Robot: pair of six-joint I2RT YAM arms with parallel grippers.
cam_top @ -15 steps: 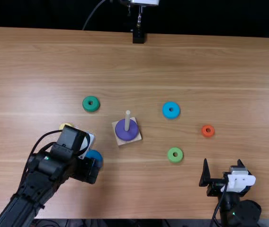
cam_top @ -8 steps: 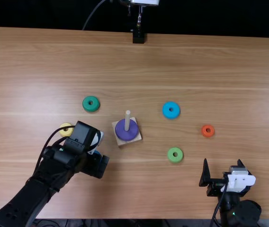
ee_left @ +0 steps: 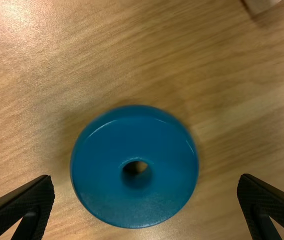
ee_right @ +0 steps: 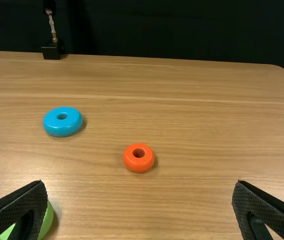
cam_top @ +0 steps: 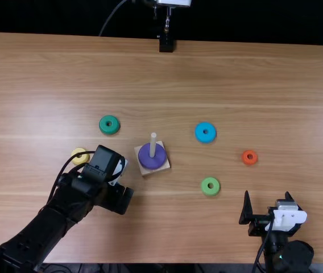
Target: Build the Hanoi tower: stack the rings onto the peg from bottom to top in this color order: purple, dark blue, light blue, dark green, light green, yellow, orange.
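I face a light brown wooden worktop [cam_top: 252,74] with wavy grain. Beyond its far edge is a near-black backdrop [ee_right: 182,30]; at that edge sits a small black block [cam_top: 166,44] beneath a metal rod [cam_top: 167,23]. Pale light glares softly on the worktop's left side.

The top view looks steeply down and forward from above the near edge of the table [cam_top: 235,79]. The left wrist view looks down from close up — the dark blue ring [ee_left: 104,185] sits large at lower middle. The right wrist view faces low across the table, sharing the light blue ring [ee_right: 63,129], left of its centre, and orange ring [ee_right: 138,166], mid-frame — both right of centre from the top.
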